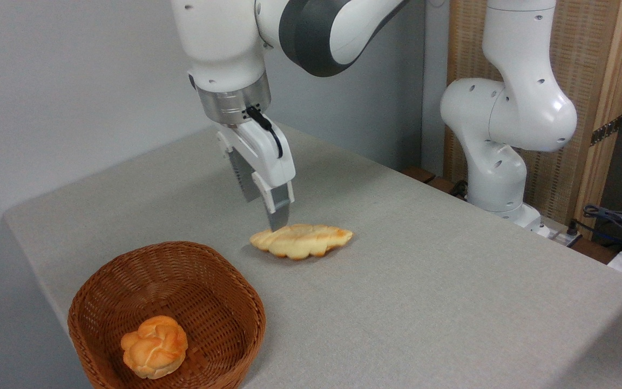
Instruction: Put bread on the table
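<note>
The bread (301,240), a long braided pale-golden loaf with pointed ends, lies flat on the grey-beige cloth table (424,281), right of the basket. My gripper (266,214) hangs just above the loaf's left end, pointing down. Its jaws stand apart and hold nothing. The front fingertip (278,220) comes down to about the loaf's top edge; whether it touches cannot be told. The rear finger, with a ribbed pad (244,181), sits higher and behind.
A round brown wicker basket (197,270) stands at the front left of the table with a small orange-golden knotted bun (154,346) inside. The arm's white base (497,173) stands beyond the table's right edge, with cables (613,221) nearby.
</note>
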Motion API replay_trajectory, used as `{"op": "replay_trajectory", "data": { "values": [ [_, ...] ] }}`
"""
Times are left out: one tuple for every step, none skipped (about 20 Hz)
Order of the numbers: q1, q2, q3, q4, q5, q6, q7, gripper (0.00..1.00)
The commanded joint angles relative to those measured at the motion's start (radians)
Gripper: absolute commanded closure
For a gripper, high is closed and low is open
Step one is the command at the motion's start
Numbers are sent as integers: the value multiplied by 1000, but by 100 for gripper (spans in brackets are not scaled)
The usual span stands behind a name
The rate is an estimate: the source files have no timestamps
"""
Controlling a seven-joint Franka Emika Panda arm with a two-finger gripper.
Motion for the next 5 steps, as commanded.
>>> {"op": "replay_trajectory", "data": {
  "values": [
    [4,4,12,0,78,177,1,0],
    [7,5,15,0,86,194,-1,0],
    [10,7,23,2,89,197,-1,0],
    [7,5,52,3,89,197,-1,0],
    [7,5,63,3,90,191,2,0]
  ]
}}
